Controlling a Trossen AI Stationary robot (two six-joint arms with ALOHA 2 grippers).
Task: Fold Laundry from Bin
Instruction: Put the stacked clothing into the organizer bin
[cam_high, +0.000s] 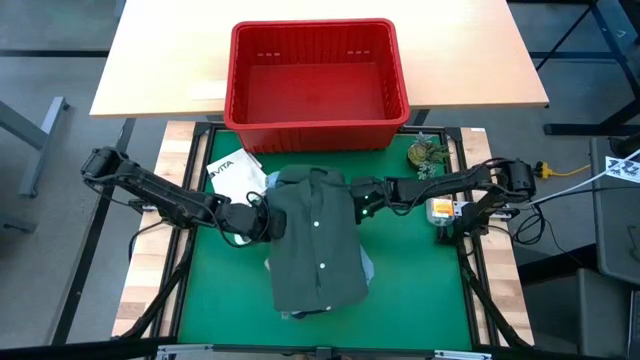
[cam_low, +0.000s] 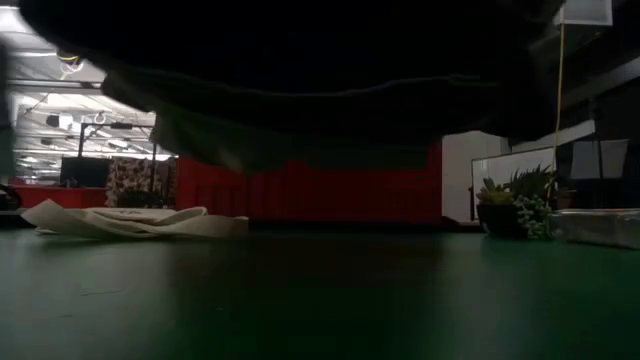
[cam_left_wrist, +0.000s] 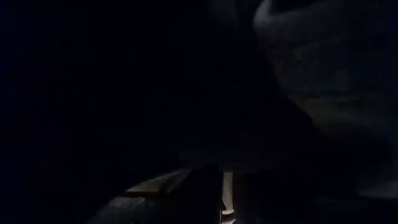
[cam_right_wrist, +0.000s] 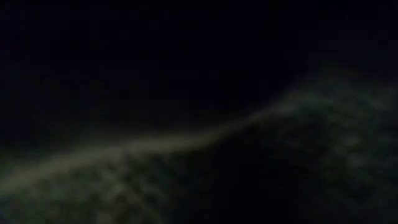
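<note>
The dark olive-green shirt (cam_high: 318, 240) hangs between both grippers — left gripper (cam_high: 262, 225) and right gripper (cam_high: 358, 193) each clamped on an upper side edge — long axis running toward the mat's near edge.

A large open workshop or lab hall: grey concrete floor (cam_high: 60, 40) at the frame's upper left, a metal-framed green work mat (cam_high: 420, 290), and bright overhead ceiling lights (cam_low: 40, 110) in the low view's left.

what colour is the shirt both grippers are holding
Dark olive-green shirt with small white buttons, clearest in the high view.
</note>
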